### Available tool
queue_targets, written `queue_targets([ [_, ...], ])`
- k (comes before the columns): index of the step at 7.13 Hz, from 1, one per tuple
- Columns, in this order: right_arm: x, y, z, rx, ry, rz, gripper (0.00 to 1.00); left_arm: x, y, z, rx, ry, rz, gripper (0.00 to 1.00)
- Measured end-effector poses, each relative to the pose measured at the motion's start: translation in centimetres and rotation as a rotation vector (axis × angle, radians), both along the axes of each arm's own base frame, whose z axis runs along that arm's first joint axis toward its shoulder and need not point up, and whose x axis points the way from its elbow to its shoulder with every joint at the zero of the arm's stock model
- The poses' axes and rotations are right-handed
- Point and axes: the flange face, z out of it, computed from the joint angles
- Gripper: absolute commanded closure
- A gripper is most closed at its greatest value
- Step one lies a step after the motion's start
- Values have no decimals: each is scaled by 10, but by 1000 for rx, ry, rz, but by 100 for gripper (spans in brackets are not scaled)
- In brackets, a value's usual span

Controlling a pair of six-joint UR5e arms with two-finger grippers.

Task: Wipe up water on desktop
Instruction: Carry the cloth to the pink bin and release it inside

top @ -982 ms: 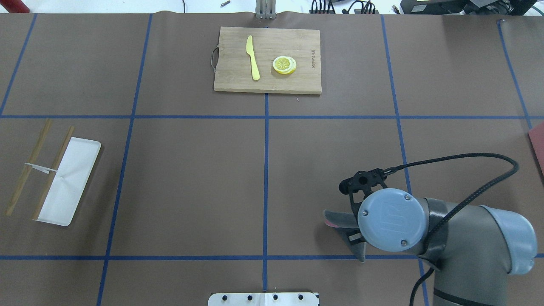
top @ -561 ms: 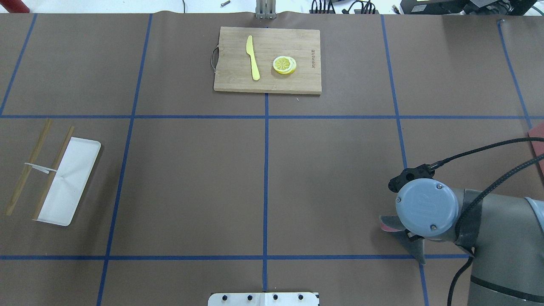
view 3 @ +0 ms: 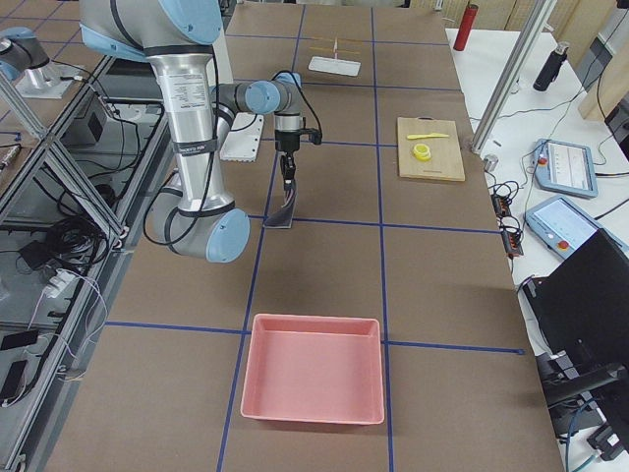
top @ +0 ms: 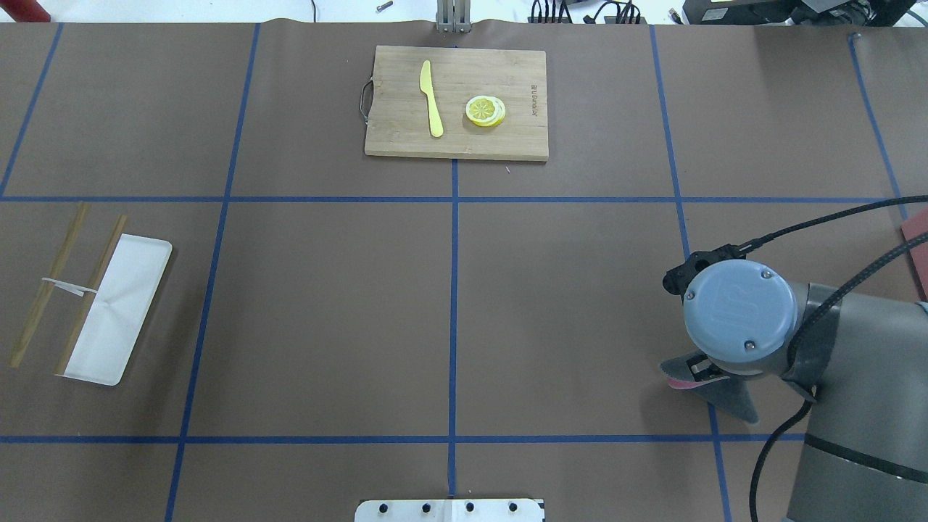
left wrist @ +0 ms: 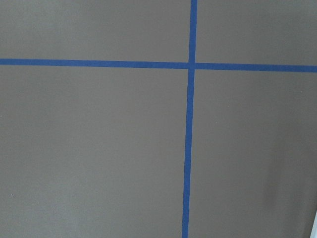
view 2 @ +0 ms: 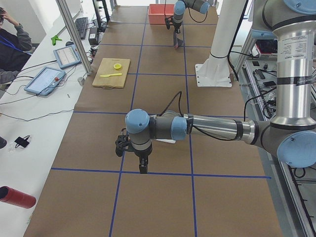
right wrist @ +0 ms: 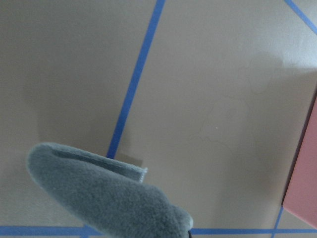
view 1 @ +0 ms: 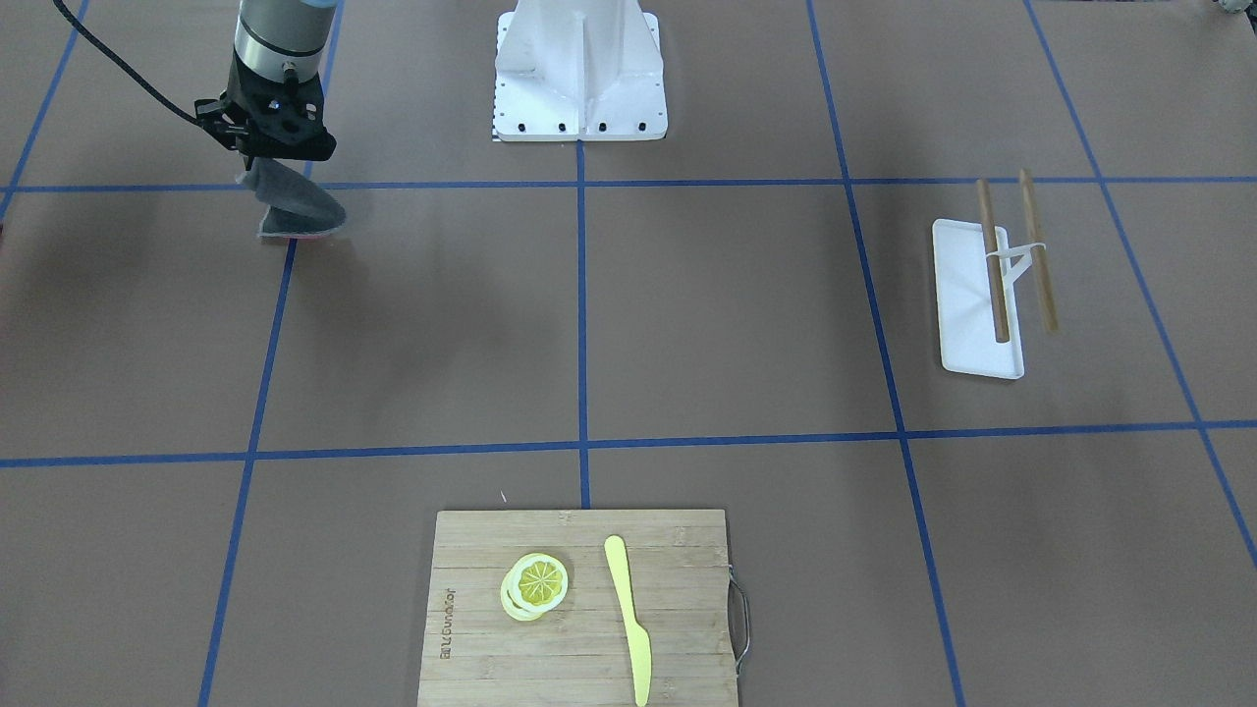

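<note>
Right gripper (view 1: 261,167) grips a grey cloth (view 1: 291,208) above the brown desktop (view 1: 727,314)

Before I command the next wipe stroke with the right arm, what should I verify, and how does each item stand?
1. Grip: the right gripper is shut on the grey cloth, which hangs from it: ok.
2. Contact: the cloth's lower edge looks down on the desktop; pressure: cannot tell.
3. Water remaining: cannot tell; only faint outlines show in the right wrist view.
4. Clearance: the pink tray lies apart from the cloth: ok.
5. Other arm: the left gripper is far off toward the table's other end: ok. Whether it is open or shut: cannot tell.
6. The cutting board is well away from the cloth: ok.
</note>
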Motion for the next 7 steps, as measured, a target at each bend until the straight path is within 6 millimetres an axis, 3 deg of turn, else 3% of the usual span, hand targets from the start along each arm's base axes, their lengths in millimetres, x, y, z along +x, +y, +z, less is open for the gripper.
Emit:
queue_targets([
  [1, 12, -23, -34, 6, -84, 48, 100, 0, 0, 0, 0, 0, 0, 2],
  [2, 40, -55, -64, 13, -163, 92, 100, 0, 0, 0, -2, 1, 0, 2],
  [3, 85, -89, -75, 27, -212, 89, 100, 0, 0, 1, -3, 2, 0, 2],
  [4, 141, -119, -67, 47, -232, 42, 100, 0, 1, 1, -4, 3, 0, 2],
  [5, 202, -141, -42, 60, -232, -19, 100, 0, 3, 2, -6, 3, -1, 2],
  [7, 318, -154, 34, 52, -228, -130, 100, 0, 6, 4, -11, 3, -1, 2],
])
